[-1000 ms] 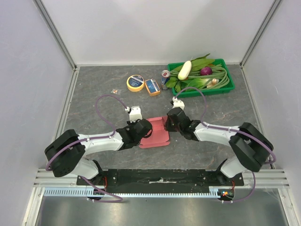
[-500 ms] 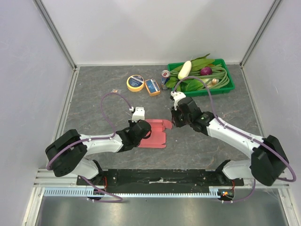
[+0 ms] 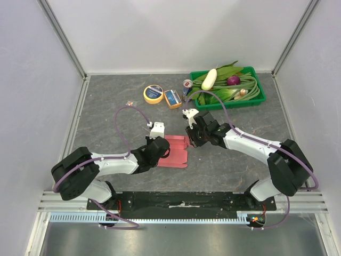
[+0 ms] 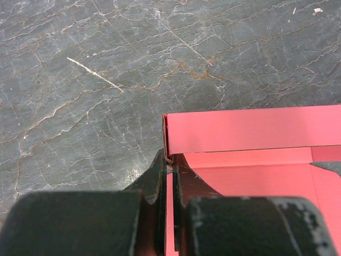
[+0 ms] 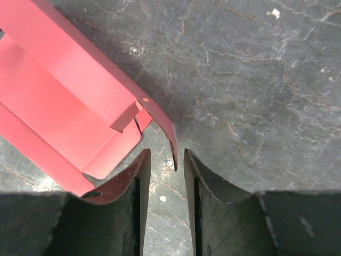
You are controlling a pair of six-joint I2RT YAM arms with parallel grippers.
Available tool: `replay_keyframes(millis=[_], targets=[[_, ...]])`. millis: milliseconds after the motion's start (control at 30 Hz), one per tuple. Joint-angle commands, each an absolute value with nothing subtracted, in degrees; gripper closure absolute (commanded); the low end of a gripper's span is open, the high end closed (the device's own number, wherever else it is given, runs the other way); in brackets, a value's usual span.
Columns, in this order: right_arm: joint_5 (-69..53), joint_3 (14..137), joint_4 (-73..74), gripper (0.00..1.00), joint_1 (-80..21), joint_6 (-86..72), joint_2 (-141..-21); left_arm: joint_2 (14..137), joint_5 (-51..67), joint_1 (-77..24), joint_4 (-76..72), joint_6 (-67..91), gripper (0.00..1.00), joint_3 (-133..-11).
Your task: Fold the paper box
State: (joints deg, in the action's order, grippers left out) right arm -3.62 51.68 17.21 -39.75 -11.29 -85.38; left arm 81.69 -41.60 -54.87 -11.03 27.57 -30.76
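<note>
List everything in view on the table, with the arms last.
pink-red die-cut card paper box: one, pink-red, table centre, partly folded
yellow tape roll: one, yellow, far side, left of centre
small blue-and-orange box: one, blue and orange, right of the tape roll
drink can: one, red and silver, beside the tray
green plastic tray: one, green, far right, holding leafy greens, a white vegetable, a purple onion
left gripper: one, black, shut on the paper box's edge
right gripper: one, black, open around a box tab
</note>
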Motion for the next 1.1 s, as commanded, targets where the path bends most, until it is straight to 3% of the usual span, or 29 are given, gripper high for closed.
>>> replay_keyframes(millis=[0,133,367,467,500,600,833,1067], targets=[[-0.4,55.6,16.4,0.6,-39.9,-9.2,-84.8,80.3,-41.1,-55.2,-12.9,24.6,0.98,-30.2],[1.1,55.5,16.3,0.53,-39.9,-9.0,-83.8,80.0,-40.9,-55.1,-13.0,24.7,0.98,-30.0],[-3.9,55.1,12.2,0.58,-39.9,-9.9,-87.4,79.4,-40.6,-55.2,-13.1,25.1,0.98,-29.7],[-5.1,55.2,11.2,0.75,-40.1,-13.1,-88.4,79.5,-40.5,-55.2,-13.1,26.1,0.98,-29.8],[-5.0,55.4,11.2,0.87,-40.2,-16.6,-88.5,79.7,-40.4,-55.2,-13.0,26.5,0.98,-29.9],[-2.9,54.3,11.1,1.0,-40.8,-26.8,-87.3,79.9,-39.6,-55.2,-12.4,28.9,0.98,-30.1],[3.8,51.2,8.9,1.0,-42.4,-48.0,-83.7,80.0,-38.9,-55.6,-12.1,32.8,0.98,-30.1],[4.9,45.0,1.2,0.93,-43.4,-50.9,-82.4,79.9,-39.2,-56.1,-11.2,33.5,0.98,-30.1]])
